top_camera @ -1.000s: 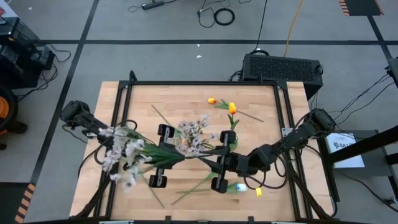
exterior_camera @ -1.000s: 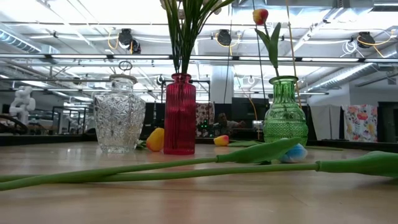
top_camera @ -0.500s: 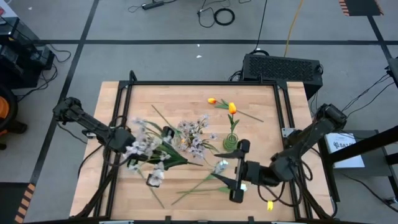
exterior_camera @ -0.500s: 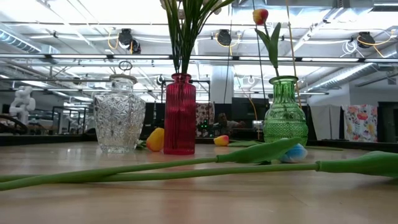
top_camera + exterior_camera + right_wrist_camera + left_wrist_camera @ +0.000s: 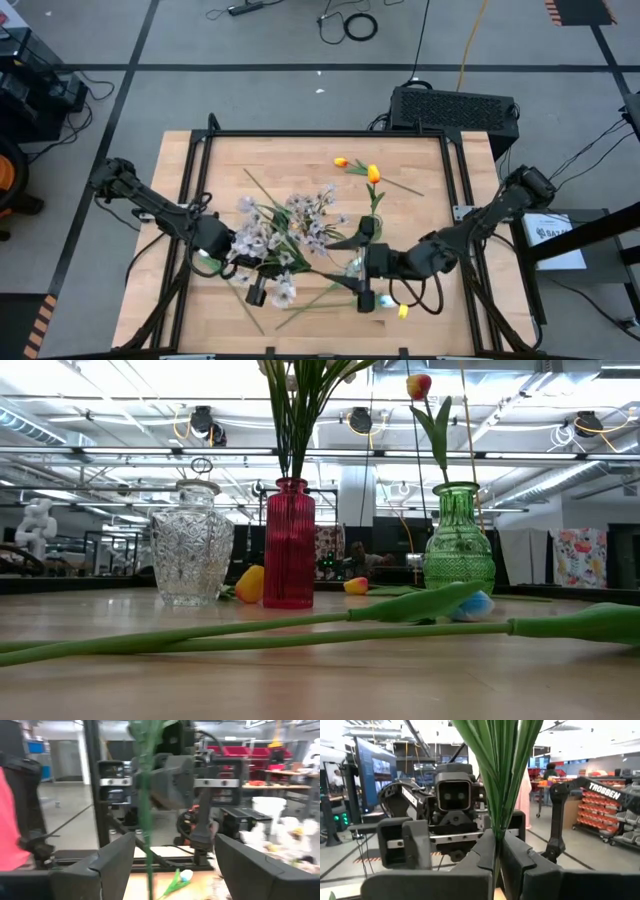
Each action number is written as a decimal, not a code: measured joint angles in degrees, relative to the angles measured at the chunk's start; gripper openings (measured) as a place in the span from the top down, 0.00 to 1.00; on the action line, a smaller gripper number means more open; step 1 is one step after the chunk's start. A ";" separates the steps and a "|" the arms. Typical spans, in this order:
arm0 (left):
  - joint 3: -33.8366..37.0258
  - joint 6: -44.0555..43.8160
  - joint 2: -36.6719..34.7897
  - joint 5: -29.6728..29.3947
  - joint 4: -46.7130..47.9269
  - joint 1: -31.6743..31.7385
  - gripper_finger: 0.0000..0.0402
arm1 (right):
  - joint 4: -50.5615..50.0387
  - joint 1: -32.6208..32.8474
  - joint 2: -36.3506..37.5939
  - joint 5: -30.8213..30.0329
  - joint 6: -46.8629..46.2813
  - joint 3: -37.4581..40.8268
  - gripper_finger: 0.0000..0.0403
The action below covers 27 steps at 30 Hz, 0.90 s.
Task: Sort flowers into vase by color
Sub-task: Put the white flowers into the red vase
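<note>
From above, the left claw (image 5: 255, 270) carries a bunch of pale pink-white blossom sprays (image 5: 262, 235) over the middle of the worktop (image 5: 420, 165), while the right claw (image 5: 362, 262) hangs just beside it near the green vase (image 5: 371, 226), which holds one orange-yellow tulip (image 5: 373, 173); another orange tulip (image 5: 341, 162) lies towards the far edge, and a pale-blue tulip (image 5: 368, 301) lies near the front. At worktop level, neither arm shows: a clear glass vase (image 5: 192, 543) stands empty, a red vase (image 5: 289, 543) holds green stems, the green vase (image 5: 459, 538) stands to the side, and two long-stemmed flowers (image 5: 300, 628) lie flat in front. From the left wrist, the claw (image 5: 498, 851) is clamped shut on a sheaf of thin green stems (image 5: 500, 767) low down. From the right wrist, the fingers (image 5: 116, 856) stand wide apart with a single stem (image 5: 145, 805) between them, not gripped. These flowers look light and springy, top-heavy with blooms, so I would say they flop unless pinched on the stem, well below the heads.
</note>
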<state>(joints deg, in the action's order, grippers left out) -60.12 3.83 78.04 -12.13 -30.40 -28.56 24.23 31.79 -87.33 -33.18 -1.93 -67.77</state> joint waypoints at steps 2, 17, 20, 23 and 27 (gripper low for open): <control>0.00 -0.56 -0.04 -0.14 0.50 0.16 0.96 | -0.02 -0.24 -0.39 1.03 0.02 0.00 0.34; 0.00 -2.04 4.08 -3.34 -0.80 1.56 0.96 | -0.16 -1.59 -0.66 3.88 1.03 0.02 0.36; 0.00 -2.03 4.18 -4.05 -0.51 1.62 0.96 | -1.54 -2.49 -0.66 7.19 0.30 0.02 0.40; 0.00 -2.03 4.16 -4.53 -0.55 1.65 0.96 | -2.05 -3.10 -0.66 8.29 -0.20 0.02 0.45; 0.00 -2.05 4.16 -4.49 -0.15 1.52 0.96 | -2.33 -3.48 -0.66 8.25 0.45 0.02 0.52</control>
<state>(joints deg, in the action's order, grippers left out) -60.12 1.78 82.19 -16.63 -30.55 -27.05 21.90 28.32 -87.99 -24.92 -1.48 -67.75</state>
